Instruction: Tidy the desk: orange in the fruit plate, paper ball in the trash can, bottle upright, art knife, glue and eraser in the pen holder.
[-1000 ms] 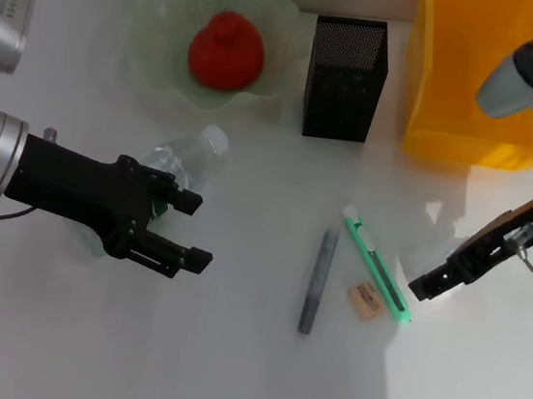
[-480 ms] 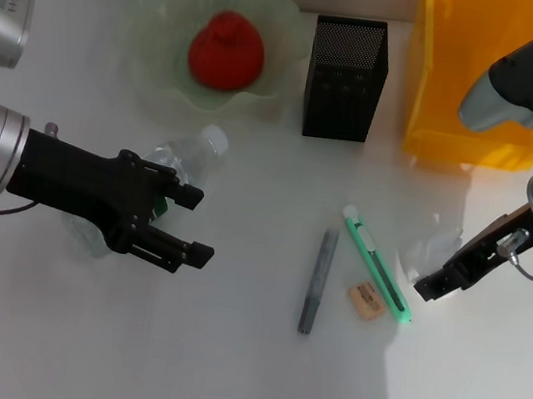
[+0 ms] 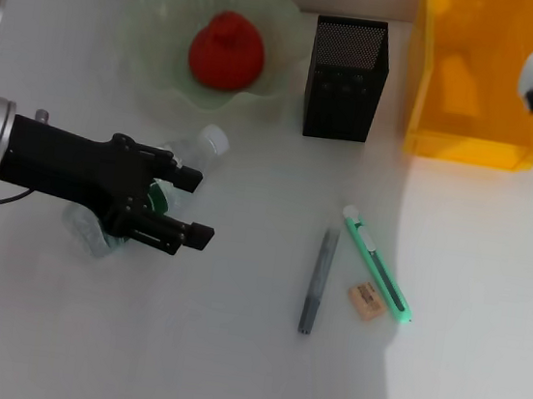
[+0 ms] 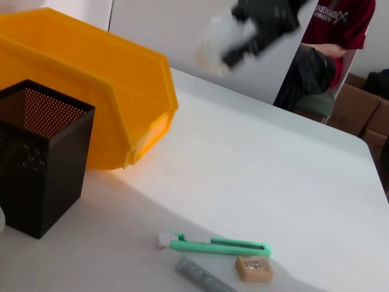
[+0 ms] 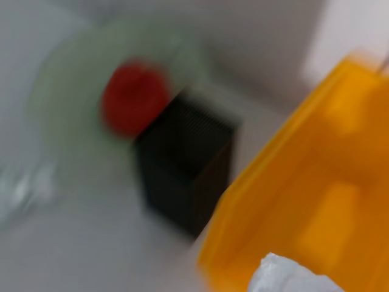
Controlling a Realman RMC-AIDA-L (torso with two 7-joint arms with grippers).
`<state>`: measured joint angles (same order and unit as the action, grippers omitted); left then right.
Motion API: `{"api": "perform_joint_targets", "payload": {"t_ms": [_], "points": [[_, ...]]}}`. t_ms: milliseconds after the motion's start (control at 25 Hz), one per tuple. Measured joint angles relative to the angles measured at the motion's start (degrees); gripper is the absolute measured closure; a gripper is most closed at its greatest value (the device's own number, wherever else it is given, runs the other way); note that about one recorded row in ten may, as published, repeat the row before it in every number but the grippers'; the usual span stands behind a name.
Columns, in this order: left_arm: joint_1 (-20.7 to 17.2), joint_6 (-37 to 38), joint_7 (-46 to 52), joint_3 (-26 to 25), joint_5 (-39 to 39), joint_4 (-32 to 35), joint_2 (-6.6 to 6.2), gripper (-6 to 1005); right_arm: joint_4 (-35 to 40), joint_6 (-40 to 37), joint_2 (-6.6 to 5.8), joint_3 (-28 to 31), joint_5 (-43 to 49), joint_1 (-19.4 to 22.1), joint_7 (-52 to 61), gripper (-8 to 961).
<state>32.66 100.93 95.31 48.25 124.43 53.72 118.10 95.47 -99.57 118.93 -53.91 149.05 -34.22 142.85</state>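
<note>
Bottle (image 3: 156,186) lying beneath left gripper (image 3: 186,206), pen holder (image 3: 347,78) beside yellow bin (image 3: 476,79)

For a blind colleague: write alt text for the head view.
The left gripper, fingers open, straddles a clear bottle lying on the white desk. An orange sits in the green plate; beyond, a black pen holder and yellow bin.

Orange (image 3: 226,51) looks more red than orange, sitting in a pale translucent green plate (image 3: 151,69). Pen holder (image 3: 347,78) is black mesh, bin (image 3: 481,75) is bright yellow-orange. Knife (image 3: 377,264) is mint green with a white tip, eraser (image 3: 366,299) is tan, glue (image 3: 317,280) is grey. Bottle (image 3: 190,151) is clear with a white cap and green label. Paper ball (image 5: 285,277) is white. Surface (image 3: 226,370) is white, left gripper (image 3: 199,209) black.
</note>
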Motion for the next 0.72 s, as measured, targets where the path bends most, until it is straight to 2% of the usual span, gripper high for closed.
{"api": "perform_joint_targets", "payload": {"t_ms": [120,320,520,600,720], "points": [[0.2,0.2,0.0,-0.4,-0.1,0.0,0.08,196,0.3,5.3,-0.68,8.2,-4.8,0.5,-2.0,416],[0.4,0.2,0.3,-0.4,-0.3,0.0,0.21,199,-13.4,14.1,-3.08,15.8,-17.5,0.9,-10.9,417],[0.4,0.2,0.7,-0.4,-1.4,0.0,0.10,203,-25.3,18.3,-6.18,18.2,-27.1,0.9,-17.5,390],[0.3,0.2,0.7,-0.4,-1.5,0.0,0.05,204,-27.7,18.4,-6.77,18.5,-29.1,1.0,-19.2,362],[0.3,0.2,0.8,-0.5,-1.5,0.0,0.07,206,-29.3,18.4,-6.98,18.7,-30.2,1.4,-21.0,319]]}}
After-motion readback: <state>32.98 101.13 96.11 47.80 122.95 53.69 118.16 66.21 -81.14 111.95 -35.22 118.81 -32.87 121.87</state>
